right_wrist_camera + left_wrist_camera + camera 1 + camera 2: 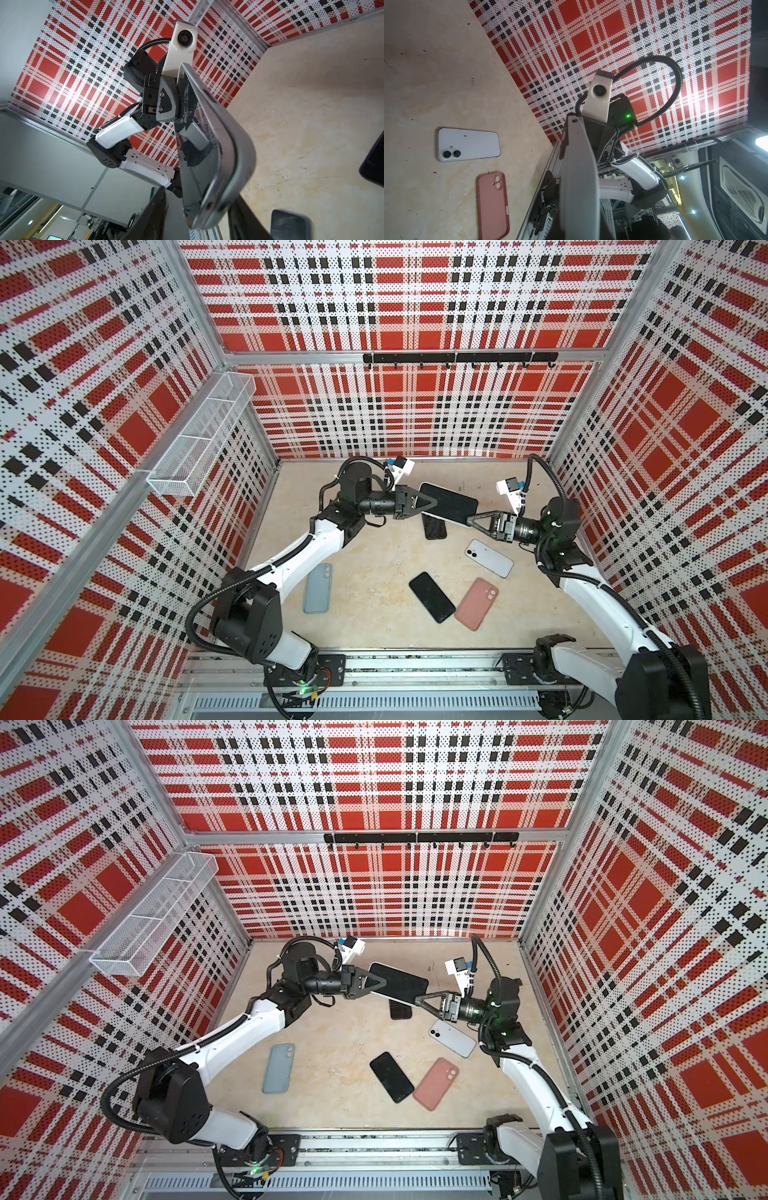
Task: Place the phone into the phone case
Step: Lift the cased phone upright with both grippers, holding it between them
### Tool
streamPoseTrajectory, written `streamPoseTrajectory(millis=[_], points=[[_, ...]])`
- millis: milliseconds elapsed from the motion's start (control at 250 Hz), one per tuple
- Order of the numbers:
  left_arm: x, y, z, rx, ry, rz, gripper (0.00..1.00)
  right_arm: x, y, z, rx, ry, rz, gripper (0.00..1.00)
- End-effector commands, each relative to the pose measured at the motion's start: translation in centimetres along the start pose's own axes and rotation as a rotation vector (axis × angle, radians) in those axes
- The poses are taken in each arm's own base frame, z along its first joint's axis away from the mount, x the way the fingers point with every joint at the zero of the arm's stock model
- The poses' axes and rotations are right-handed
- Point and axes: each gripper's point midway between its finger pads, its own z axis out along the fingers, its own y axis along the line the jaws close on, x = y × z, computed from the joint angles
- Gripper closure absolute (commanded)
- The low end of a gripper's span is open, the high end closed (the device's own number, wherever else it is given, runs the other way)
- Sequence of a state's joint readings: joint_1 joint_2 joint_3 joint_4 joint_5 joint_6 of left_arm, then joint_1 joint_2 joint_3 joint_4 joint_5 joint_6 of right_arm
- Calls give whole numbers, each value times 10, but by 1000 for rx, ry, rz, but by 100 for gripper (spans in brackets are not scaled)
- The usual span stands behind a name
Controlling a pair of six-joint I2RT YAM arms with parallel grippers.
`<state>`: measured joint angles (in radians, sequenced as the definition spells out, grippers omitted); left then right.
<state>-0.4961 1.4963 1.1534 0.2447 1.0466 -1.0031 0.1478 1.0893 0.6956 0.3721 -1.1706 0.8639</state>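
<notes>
Between the left claw (434,502) and the right claw (471,521), a dark handset (434,529) on the bench (374,539) lies half hidden under the phone (451,502) in both top views. Whether the right claw pinches the phone's corner cannot be told. In the right wrist view its fingers (149,218) are blurred and cut by the edge, as is a dark slab (289,226) beside them.

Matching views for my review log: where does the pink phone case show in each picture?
Top view: pink case lower right of centre, beside a black phone.
Top view: pink case low, just right of centre.
Left wrist: pink case lower left.
Right wrist: not in it.
Landmark: white phone close by.
</notes>
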Motion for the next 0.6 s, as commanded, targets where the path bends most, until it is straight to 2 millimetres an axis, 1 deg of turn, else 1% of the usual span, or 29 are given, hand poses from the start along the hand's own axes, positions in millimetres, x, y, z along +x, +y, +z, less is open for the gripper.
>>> streamPoseTrajectory(millis=[0, 36, 104, 220, 288, 328, 432, 468, 528, 568, 596], points=[[-10, -39, 0, 76, -12, 90, 100, -1, 9, 1, -35, 0, -60, 61], [-10, -39, 0, 78, -13, 89, 100, 0, 7, 1, -32, 0, -57, 67], [-11, -41, 2, 84, -13, 90, 100, 1, 2, 1, -24, -3, -54, 70], [-13, -41, 3, 87, -13, 88, 100, 2, -7, 2, -8, -10, -42, 85], [-12, -40, 4, 87, -11, 86, 100, 2, -13, 3, 4, -16, -33, 96], [-13, -39, 4, 87, -12, 86, 100, 1, -16, 3, 12, -21, -29, 100], [-13, -38, 4, 89, -9, 82, 100, -2, -21, 2, 31, -36, -24, 100], [-12, -38, 6, 90, -6, 82, 100, -4, -21, 2, 36, -43, -25, 87], [-12, -37, 5, 90, -5, 84, 100, -9, -21, -1, 43, -59, -32, 79], [-11, -37, 5, 91, -3, 85, 100, -13, -19, -2, 45, -71, -41, 67], [-10, -35, 5, 90, -1, 83, 100, -16, -18, -3, 47, -80, -47, 65]])
